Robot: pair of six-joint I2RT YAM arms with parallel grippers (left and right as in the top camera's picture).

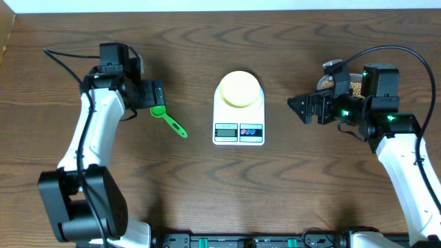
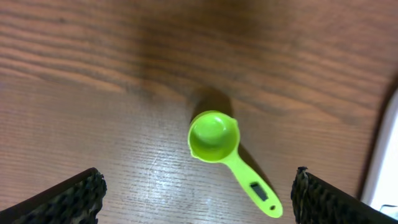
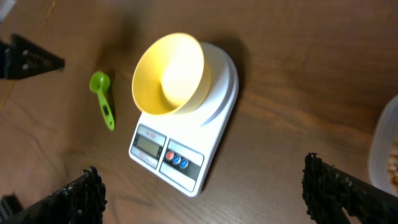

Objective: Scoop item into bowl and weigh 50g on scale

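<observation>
Left gripper [image 1: 154, 95]: its jaws stand wide apart and hold nothing; it hangs just beside the cup end of the green scoop [image 1: 167, 118].
Right gripper [image 1: 302, 108]: also spread wide and empty, pointing toward the scale [image 1: 238, 127], well apart from it.
Beans [image 1: 356, 88]: none scooped yet; you see many in the clear tub [image 3: 384, 146], which sits behind the right arm.
Bowl [image 1: 239, 88]: pale yellow, sitting on the scale's round platform.

Risk, scoop: it lies flat on the table [image 1: 207, 200] with a thin handle. If you close on it off-centre, it will likely twist or skid away instead of lifting.
Risk, beans: they are small and round. A tilted or overfull scoop would probably spill them, and they would roll across the wood.
Risk, bowl: it rests loose on the platform. A nudge from the scoop or a finger could shift it or upset the reading.
Risk, tub: the right arm hides most of it from above, so you may misjudge your reach into it.

Left wrist view only: the scoop's cup faces up and is empty.
Right wrist view only: the bowl is empty inside, and the scale's display and buttons face you, though the digits are unreadable.
Overhead view only: both arms, and how scoop, scale and tub are spaced.
</observation>
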